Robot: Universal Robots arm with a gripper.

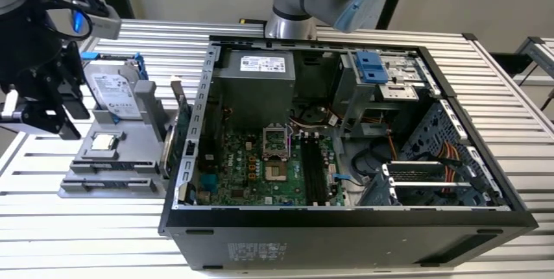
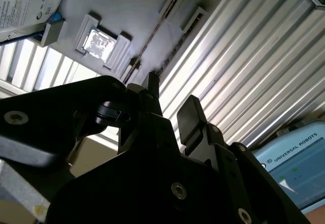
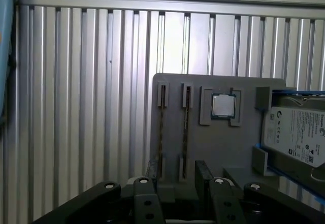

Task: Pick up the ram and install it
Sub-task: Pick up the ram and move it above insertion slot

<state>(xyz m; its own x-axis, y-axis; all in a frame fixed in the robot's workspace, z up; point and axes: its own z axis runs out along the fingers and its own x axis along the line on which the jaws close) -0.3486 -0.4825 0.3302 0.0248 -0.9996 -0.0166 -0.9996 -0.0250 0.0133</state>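
The gripper (image 1: 48,120) hangs at the exterior view's left, above the slatted aluminium table (image 1: 364,29) and near the outer side of a gray parts holder (image 1: 87,188), which sits just beside the open computer case (image 1: 346,219). In the second wrist view the gripper (image 2: 170,94) has its two black fingers (image 2: 190,113) spread apart with a clear gap between them, and nothing is held in that gap. Past the fingers, the ram (image 3: 161,132) stands on edge in a long narrow slot of the holder and appears as a thin strip running between the slot's two end posts. It shows the same way in the second wrist view (image 2: 154,35), apart from the fingertips. A second thin stick (image 3: 185,130) stands in the neighbouring slot, parallel to the ram. Next along the holder, a processor chip (image 3: 222,105) lies flat in a square recess. Beyond the chip, a silver hard drive (image 3: 297,132) with blue rails lies flat. Inside the case, the green motherboard (image 1: 251,169) lies flat. Its long black memory slots (image 1: 313,169) run side by side near its middle, well apart from the gripper.
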